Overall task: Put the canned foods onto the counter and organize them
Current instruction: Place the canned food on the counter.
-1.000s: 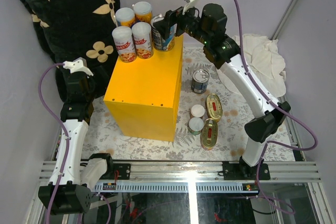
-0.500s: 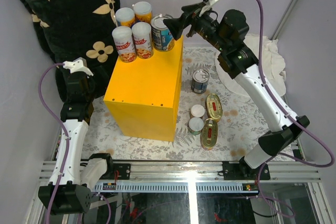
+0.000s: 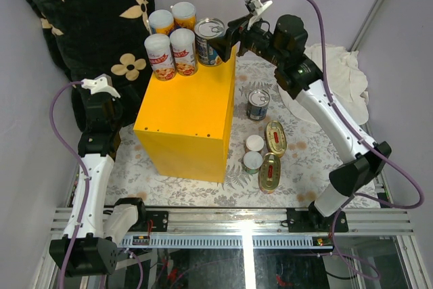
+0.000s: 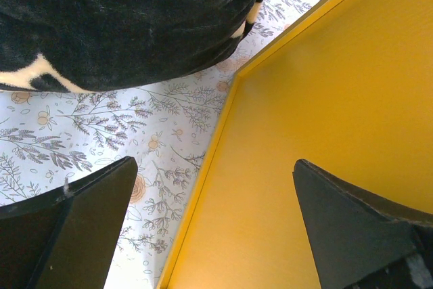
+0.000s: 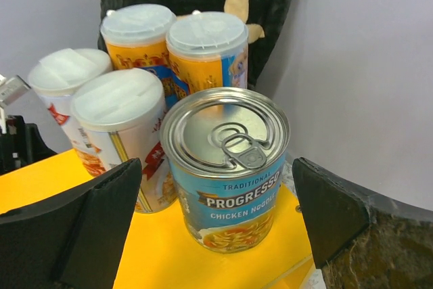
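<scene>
The counter (image 3: 183, 116) is a yellow box, and several slim white-lidded cans (image 3: 171, 51) stand at its far end. Beside them stands a blue-labelled soup can (image 3: 209, 40), upright. My right gripper (image 3: 225, 37) hovers open just right of it. In the right wrist view its fingers flank the blue can (image 5: 226, 167) without touching. On the floral cloth lie another blue can (image 3: 258, 104), two small white-lidded cans (image 3: 254, 151) and two oval gold tins (image 3: 272, 153). My left gripper (image 4: 213, 167) is open and empty, low by the counter's left side (image 4: 325, 99).
A black flower-patterned pillow (image 3: 88, 11) leans against the back left wall, close to the counter and my left arm. A crumpled white cloth (image 3: 338, 65) lies at the back right. Grey walls enclose the back and sides.
My right gripper has drawn back a little from the blue can, which stays upright on the counter. The wrist swung up and right, then back left. The left arm has not moved.
</scene>
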`<state>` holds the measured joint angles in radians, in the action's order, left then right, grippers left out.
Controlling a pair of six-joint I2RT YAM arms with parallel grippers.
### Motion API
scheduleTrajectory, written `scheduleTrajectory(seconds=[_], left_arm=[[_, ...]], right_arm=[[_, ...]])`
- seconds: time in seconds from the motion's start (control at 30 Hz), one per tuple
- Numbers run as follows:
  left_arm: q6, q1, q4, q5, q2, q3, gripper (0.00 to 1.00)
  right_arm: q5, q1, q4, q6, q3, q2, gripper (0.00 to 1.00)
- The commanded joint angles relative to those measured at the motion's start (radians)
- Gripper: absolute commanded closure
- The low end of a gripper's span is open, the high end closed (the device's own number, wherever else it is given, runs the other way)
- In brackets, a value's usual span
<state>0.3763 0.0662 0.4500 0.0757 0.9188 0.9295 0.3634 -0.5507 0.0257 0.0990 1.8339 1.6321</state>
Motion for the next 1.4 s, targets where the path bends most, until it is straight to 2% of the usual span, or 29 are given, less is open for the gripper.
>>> scheduleTrajectory(seconds=[0.0,0.53,0.87,1.37], left_arm=[[-0.016,-0.007,-0.023,0.039,0.005,-0.003,0.00],[-0.019,-0.008,-0.022,0.042,0.010,-0.003,0.00],[-0.018,-0.007,-0.022,0.042,0.011,-0.003,0.00],[-0.017,-0.007,-0.022,0.047,0.012,-0.003,0.00]], right_arm=[[0.034,0.010,-0.027,-0.032,0.084,0.052,0.00],[0.065,0.011,-0.050,-0.044,0.120,0.129,0.00],[0.077,0.011,-0.027,-0.048,0.078,0.092,0.24],[0.047,0.014,-0.001,-0.049,0.004,0.035,0.26]])
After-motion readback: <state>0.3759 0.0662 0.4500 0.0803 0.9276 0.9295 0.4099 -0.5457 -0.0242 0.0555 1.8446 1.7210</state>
